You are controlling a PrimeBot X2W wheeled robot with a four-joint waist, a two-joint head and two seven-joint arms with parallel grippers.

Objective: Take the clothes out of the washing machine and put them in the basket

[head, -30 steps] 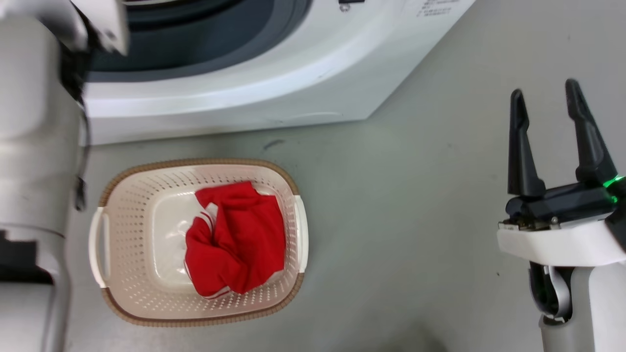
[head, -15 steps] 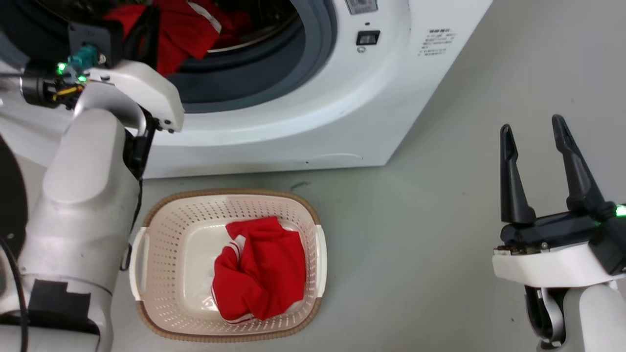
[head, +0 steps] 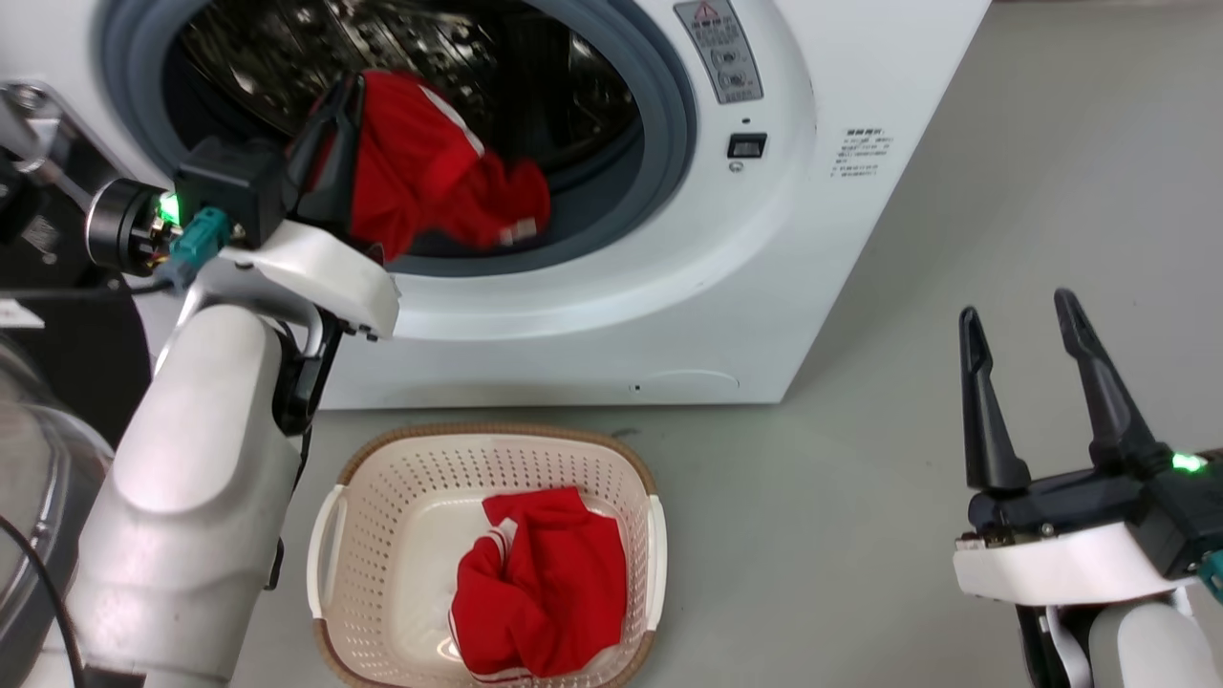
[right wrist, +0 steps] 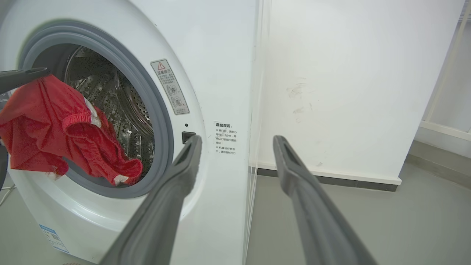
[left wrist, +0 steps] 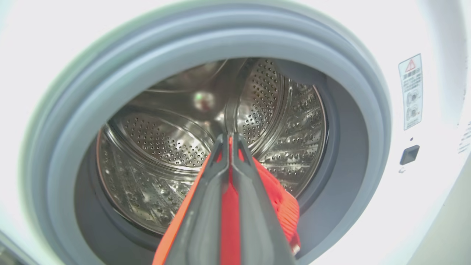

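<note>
The step in hand looks to be carrying a piece from the machine to the basket. The left gripper (left wrist: 229,137) has its jaws pressed together on a red garment (head: 430,172), with a strip of red fabric pinched between them. The garment hangs at the mouth of the washing machine (head: 812,239), draped across the grey porthole rim, with its lower fold and a small white label dangling just inside the opening. Behind it, the drum (left wrist: 165,147) shows bare perforated steel wherever it can be seen; its lower front is hidden by the fingers and the cloth. The basket (head: 497,435) stands on the floor (head: 860,497) just in front of the machine, below the porthole, and holds a second garment (head: 545,583), red with white stripes, crumpled toward its right side, leaving the left half of the bottom free. The right gripper (head: 1018,306) hangs well off to the right above the floor, its jaws apart and holding nothing. The next move probably calls for pulling the cloth clear of the rim so that the trailing fold does not snag, then lowering it over the basket's free half before the jaws part.
</note>
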